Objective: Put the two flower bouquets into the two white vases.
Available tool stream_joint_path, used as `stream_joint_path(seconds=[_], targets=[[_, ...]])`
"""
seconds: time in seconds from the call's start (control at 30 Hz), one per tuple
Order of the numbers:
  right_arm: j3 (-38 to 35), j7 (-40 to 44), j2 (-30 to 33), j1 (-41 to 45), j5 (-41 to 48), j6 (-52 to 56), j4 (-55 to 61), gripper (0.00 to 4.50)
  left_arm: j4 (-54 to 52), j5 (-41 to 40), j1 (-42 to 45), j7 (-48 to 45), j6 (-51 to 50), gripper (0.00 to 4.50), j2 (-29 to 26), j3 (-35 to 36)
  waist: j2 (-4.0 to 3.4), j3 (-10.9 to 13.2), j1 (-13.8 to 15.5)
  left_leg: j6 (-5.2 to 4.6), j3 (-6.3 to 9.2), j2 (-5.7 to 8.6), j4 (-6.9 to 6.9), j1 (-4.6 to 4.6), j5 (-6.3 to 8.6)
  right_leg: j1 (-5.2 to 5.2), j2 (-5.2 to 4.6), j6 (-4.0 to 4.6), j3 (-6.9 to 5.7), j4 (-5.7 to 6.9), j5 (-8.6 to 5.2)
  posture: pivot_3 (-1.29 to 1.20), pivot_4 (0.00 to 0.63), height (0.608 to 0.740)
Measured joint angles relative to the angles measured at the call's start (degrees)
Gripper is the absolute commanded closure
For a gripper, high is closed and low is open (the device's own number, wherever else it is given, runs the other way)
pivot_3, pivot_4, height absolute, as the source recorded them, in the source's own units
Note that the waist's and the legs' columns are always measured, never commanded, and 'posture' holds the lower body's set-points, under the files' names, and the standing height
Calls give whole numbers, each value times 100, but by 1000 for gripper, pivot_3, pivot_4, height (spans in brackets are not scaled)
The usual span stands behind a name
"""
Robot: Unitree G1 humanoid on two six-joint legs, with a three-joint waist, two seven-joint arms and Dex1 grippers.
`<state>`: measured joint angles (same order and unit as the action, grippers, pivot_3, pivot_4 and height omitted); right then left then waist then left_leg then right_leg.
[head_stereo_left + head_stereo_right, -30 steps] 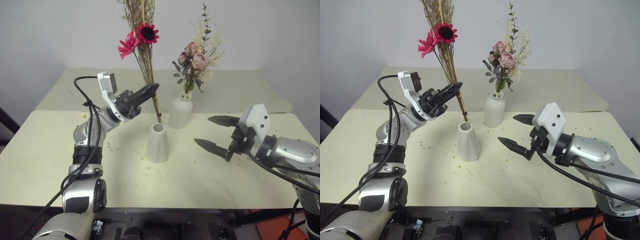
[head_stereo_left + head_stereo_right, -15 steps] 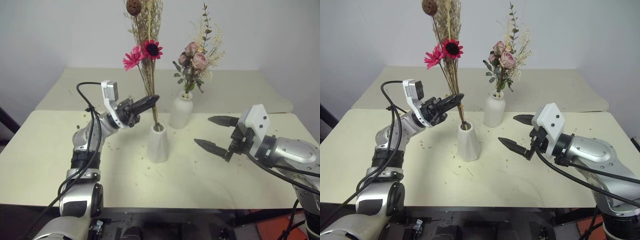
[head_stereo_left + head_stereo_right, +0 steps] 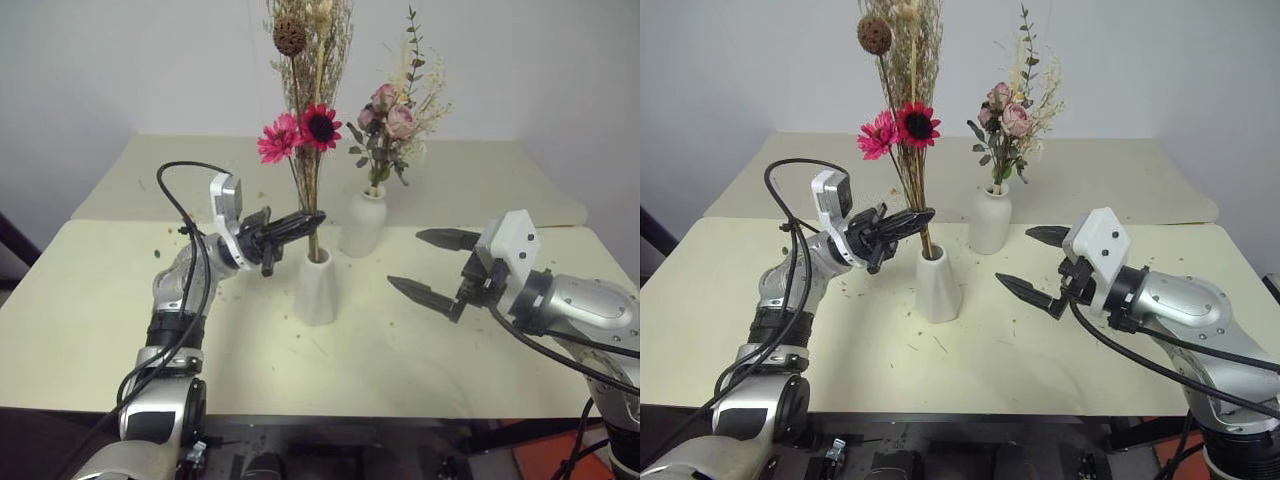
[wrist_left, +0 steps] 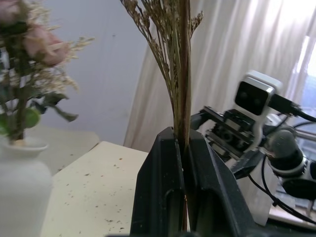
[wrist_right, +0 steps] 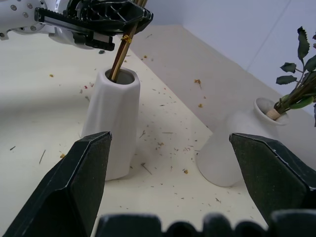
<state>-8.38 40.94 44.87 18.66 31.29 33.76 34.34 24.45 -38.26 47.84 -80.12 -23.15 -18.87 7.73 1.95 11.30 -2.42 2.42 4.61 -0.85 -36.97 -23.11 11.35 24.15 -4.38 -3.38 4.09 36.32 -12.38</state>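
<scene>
Now lowered since a second ago: daisies (image 3: pixel 300 135) stems inside cone vase (image 3: pixel 316 287), left tool (image 3: pixel 303 220) clenched on them; right tool (image 3: pixel 432 266) spread, idle; roses (image 3: pixel 388 115) already in bottle vase (image 3: pixel 363 222); release due.

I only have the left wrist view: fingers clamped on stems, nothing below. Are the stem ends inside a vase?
Observer: Yes. The stems enter the mouth of the cone vase, just below the left gripper.
Operator: Which bunch am I holding?
Observer: The magenta daisy bouquet, standing nearly upright.
Operator: Is the right gripper near it?
Observer: The right gripper is open and empty, off to the side of the cone vase.
</scene>
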Motion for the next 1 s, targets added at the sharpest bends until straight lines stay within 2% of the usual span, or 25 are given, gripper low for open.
stream_joint_path(seconds=[0.3,0.7,1.0], targets=[[-141,298,14,-95,390,-2,18,0,19,455,-102,-210,742,4485,-8,-208,0,0,4,0,0,0,0,0,0,-1,0,1,0,-2,1,0,150,740],[-139,316,57,-95,387,2,20,0,291,668,-103,-287,1238,4485,1,-227,0,0,1,0,0,0,0,-1,0,-1,0,0,0,-4,1,0,150,740],[-138,310,56,-95,394,21,8,0,289,666,-182,-524,1233,1876,-147,-225,0,0,-1,0,0,-1,0,-1,0,-1,1,0,0,-3,1,0,150,740]])
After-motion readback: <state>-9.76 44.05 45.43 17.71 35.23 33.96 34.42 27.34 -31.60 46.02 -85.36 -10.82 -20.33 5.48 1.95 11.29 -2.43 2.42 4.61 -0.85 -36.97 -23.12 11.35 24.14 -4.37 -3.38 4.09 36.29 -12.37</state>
